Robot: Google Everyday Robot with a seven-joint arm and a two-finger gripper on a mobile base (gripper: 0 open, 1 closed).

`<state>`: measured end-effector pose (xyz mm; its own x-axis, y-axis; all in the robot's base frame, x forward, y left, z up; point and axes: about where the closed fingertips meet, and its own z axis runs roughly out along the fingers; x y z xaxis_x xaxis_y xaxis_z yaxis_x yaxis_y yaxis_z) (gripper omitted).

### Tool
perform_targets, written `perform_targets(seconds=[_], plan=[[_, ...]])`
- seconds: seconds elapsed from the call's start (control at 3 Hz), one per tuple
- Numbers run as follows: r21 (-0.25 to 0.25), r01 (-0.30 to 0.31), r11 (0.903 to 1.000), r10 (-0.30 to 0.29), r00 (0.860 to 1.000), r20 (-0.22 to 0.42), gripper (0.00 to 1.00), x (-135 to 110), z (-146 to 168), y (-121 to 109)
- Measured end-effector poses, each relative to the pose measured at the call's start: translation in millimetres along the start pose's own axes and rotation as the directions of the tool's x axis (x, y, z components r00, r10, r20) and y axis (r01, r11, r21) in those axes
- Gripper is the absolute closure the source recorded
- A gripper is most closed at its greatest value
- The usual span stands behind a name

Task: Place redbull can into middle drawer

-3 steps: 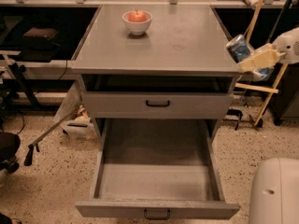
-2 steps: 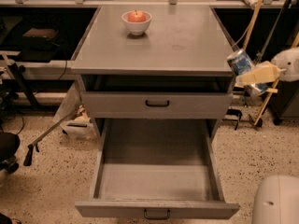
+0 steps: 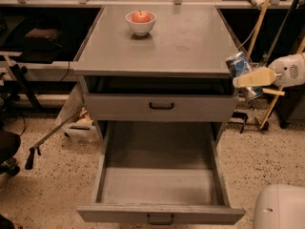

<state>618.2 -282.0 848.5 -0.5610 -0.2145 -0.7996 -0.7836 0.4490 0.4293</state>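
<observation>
The end effector [image 3: 248,78] hangs in the air above and to the right of the middle drawer [image 3: 159,185], outside the line of its right wall. Its pale fingers are closed across the redbull can [image 3: 237,63]. The can is carried clear of every surface and tilted, with its shiny end up and leaning toward the cabinet. A grip across the can's body, at a height above the drawer walls, suits a carry that ends in a drop from above.

The middle drawer is pulled far out toward the camera, so its long tray lies open from above. That is probably why it stands like this: the can has to go in over the walls. Only the flat grey floor shows in the tray. By my reading the carry is under way and the placing is not yet done; the can has to come left over the tray and then down.

Directly above the middle drawer, the upper drawer is partly open, and a dark strip of its inside shows. Higher up, on the bench [image 3: 190,37], 1 white bowl [image 3: 140,28] holds 1 red apple [image 3: 140,16], well apart from the can.
</observation>
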Motion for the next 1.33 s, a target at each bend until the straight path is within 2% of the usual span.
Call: perform_targets(seconds=[0.33, 0.67, 1.0, 1.33], plan=[[-0.07, -0.017, 0.9974, 0.02, 0.999, 0.034, 1.0, 1, 4, 18], [-0.223, -0.061, 0.9728, 0.087, 0.99, 0.112, 1.0, 15, -1, 55], [-0.326, -0.112, 0.9387, 0.159, 0.98, 0.12, 1.0, 28, 13, 68], [-0.322, -0.112, 0.94, 0.161, 0.978, 0.131, 1.0, 24, 15, 66]])
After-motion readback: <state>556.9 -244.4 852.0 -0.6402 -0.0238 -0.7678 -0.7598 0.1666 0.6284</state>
